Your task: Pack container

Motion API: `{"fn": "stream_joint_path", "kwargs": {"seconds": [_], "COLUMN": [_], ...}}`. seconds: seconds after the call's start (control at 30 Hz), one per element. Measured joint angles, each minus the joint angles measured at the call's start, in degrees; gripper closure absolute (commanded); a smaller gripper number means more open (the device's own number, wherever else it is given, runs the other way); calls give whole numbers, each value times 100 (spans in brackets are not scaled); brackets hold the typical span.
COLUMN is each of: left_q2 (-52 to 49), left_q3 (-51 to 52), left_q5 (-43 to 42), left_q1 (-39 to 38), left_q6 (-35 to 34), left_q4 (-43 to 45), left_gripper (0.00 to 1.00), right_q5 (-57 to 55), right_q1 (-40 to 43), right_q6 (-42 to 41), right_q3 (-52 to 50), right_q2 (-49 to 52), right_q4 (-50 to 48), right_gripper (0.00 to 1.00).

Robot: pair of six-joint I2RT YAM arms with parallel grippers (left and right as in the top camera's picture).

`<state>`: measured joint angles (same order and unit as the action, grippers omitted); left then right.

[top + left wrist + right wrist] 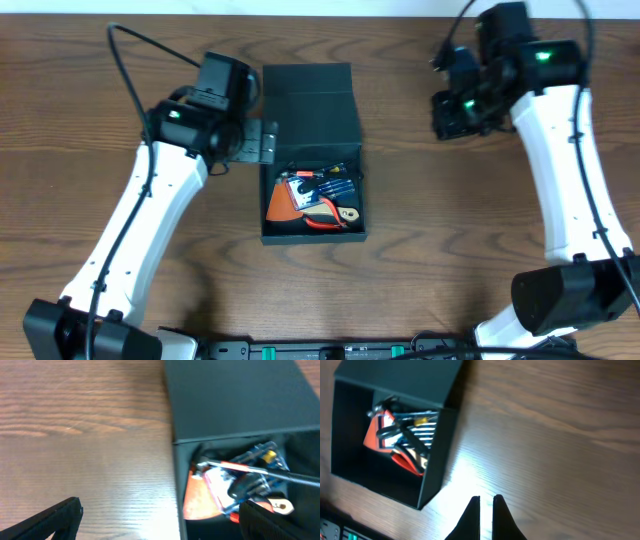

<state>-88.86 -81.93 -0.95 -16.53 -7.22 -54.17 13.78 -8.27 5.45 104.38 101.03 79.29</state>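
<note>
Site: container (313, 236) at table-centre, flap lid (308, 100) open toward 12 o'clock | you are holding left gripper (160, 510) splayed across its 9 o'clock wall, right gripper (486, 510) pinched empty at 2 o'clock | advise swinging lid down clear of tools (320, 195).

The desk (430, 230) I work over is a brown wood-grain board. Its grain runs from my left to my right, and my right wrist view catches a pale glare on it. One thing rests directly on it: the dark teal-green container (311, 150). This square box sits flat near the middle, with its flap lid hinged open toward the far edge. Wood shows on all sides of it.
</note>
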Motion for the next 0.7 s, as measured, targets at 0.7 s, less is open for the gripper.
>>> {"fn": "stream_joint_path", "kwargs": {"seconds": [0.7], "left_q2": [-1534], "left_q3": [125], "left_q5": [-168], "left_q1": [400], "left_q6": [149], "left_q4": [-46], "left_gripper": [0], "right_q5": [-247], "right_q1": [-509], "right_q6": [-149], "right_q3": [-1606], "right_q2": [22], "right_q4": [-815], "right_gripper": [99]}}
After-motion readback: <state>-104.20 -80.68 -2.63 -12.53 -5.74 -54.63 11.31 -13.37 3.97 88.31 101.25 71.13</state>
